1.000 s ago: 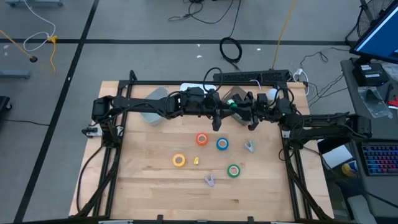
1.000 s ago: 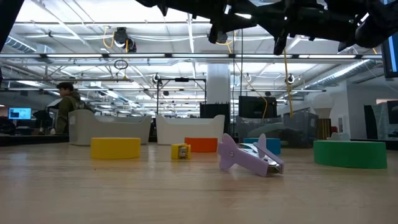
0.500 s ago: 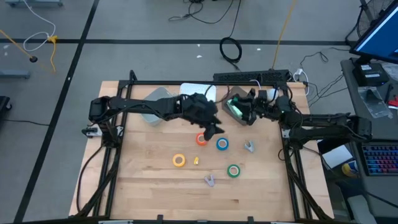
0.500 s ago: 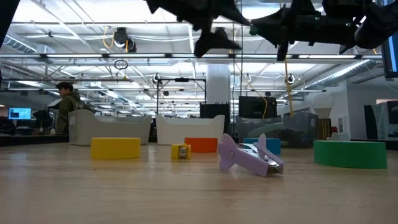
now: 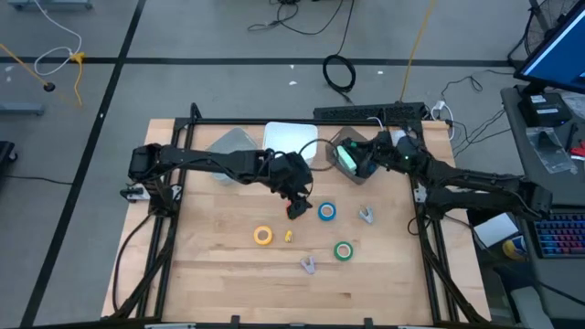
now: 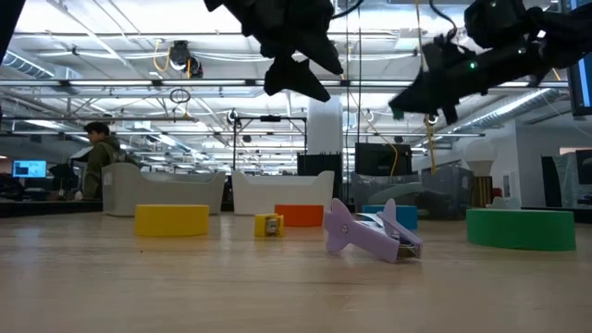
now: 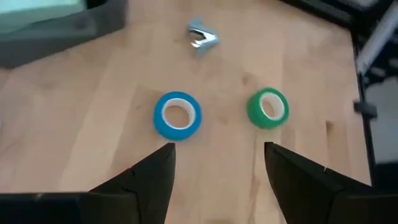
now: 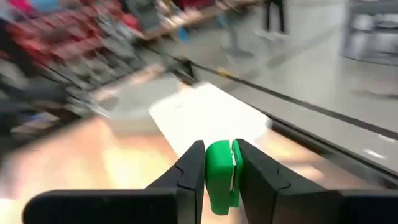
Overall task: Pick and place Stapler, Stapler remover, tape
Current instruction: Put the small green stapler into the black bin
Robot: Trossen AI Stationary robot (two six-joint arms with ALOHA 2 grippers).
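Since a second ago, the left hand (image 5: 298, 208) has swung from the far middle of the counter (image 5: 219, 265) down over the spot where the red-orange tape roll lay, now hidden beneath it, while the right hand (image 5: 345, 157) has drawn back toward the far right with a green stapler (image 5: 345, 158) pinched between its fingers. From above, the blue tape roll (image 5: 327, 212) sits just right of the left hand, the yellow tape roll (image 5: 263, 236) nearer the front left, the green tape roll (image 5: 343, 250) front right; one pale staple remover (image 5: 366, 215) lies right of the blue roll and another (image 5: 308, 265) near the front. At counter height, the lilac staple remover (image 6: 372, 233) lies in front, with the yellow roll (image 6: 172, 219), the red-orange tape roll (image 6: 299, 215) and the green roll (image 6: 520, 228) resting flat, and both arms hang above. Past the left wrist, the fingers (image 7: 146, 180) stand apart over bare wood, the blue (image 7: 178, 115) and green (image 7: 268, 107) rolls beyond. Past the right wrist, the fingers (image 8: 188, 171) clamp the green stapler (image 8: 219, 174).
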